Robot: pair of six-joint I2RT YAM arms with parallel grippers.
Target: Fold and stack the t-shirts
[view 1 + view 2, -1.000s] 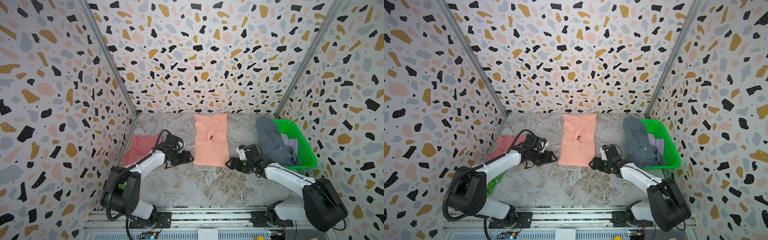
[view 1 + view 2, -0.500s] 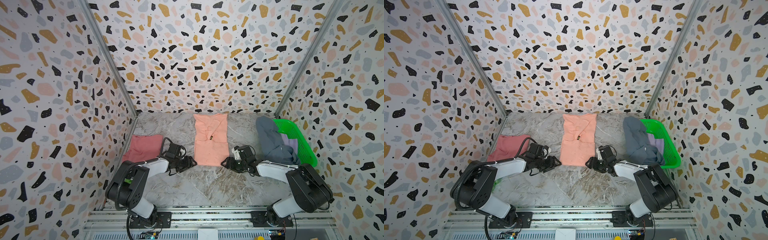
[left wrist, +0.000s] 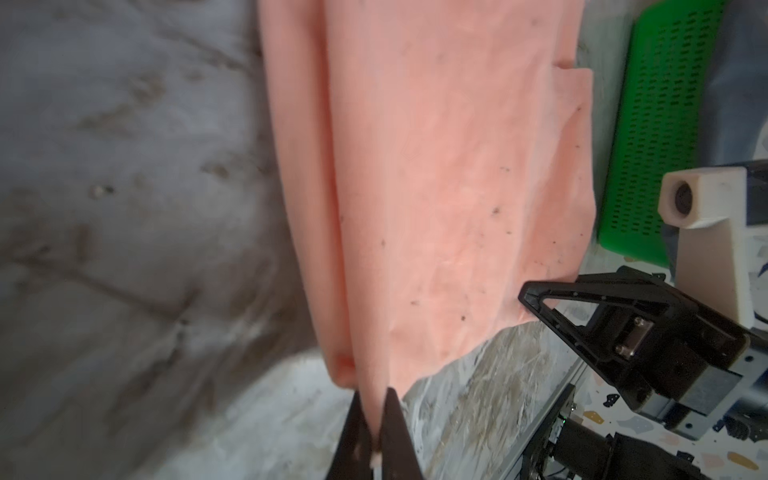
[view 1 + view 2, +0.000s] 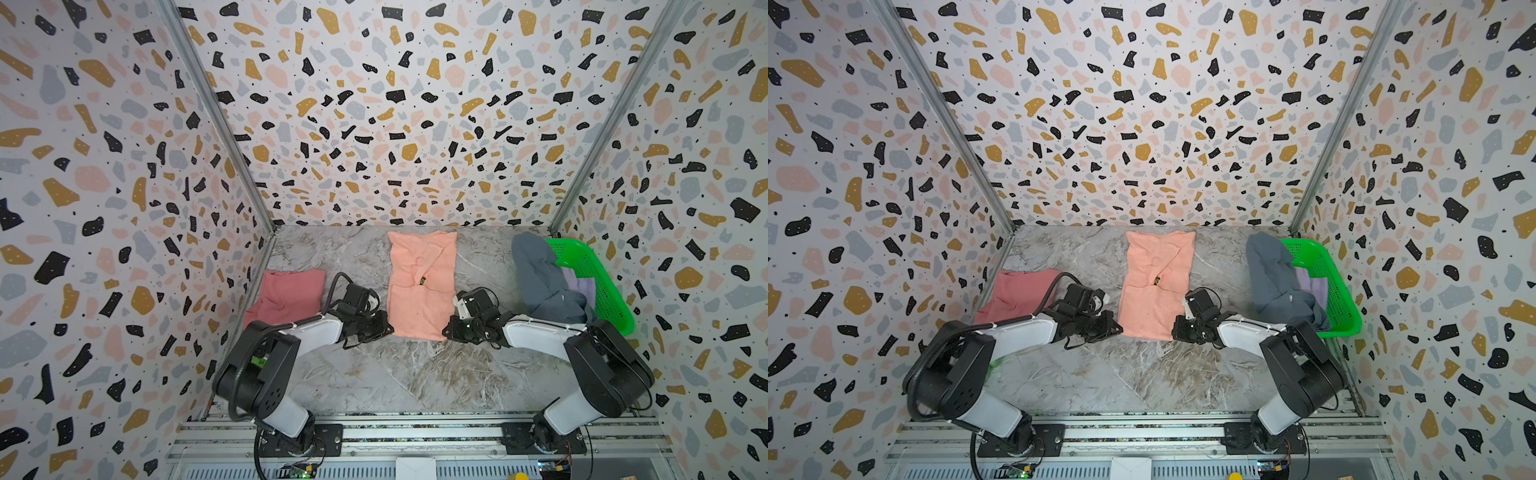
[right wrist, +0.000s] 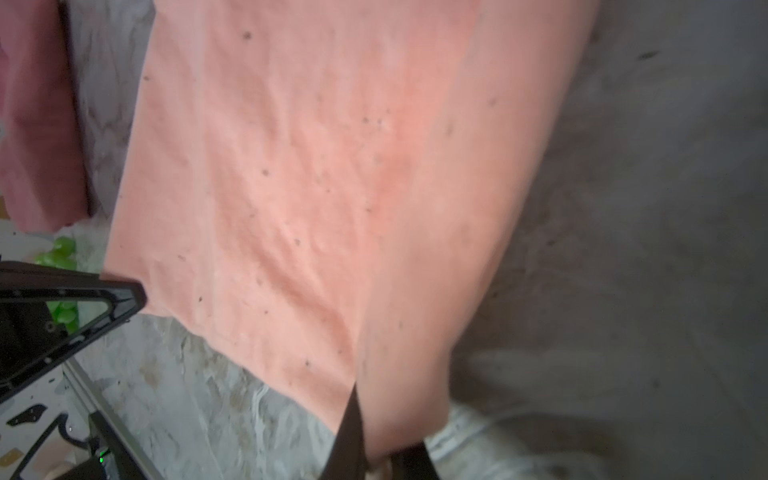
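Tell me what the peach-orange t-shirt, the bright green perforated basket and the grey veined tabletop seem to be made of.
The peach-orange t-shirt: soft matte cloth, probably cotton; it creases and folds limply.
The bright green perforated basket: rigid moulded plastic, slightly glossy, even slots.
The grey veined tabletop: smooth marble look; stone or printed sheet, unclear.

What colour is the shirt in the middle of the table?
It's a peach-orange t-shirt, seen best in a top view.
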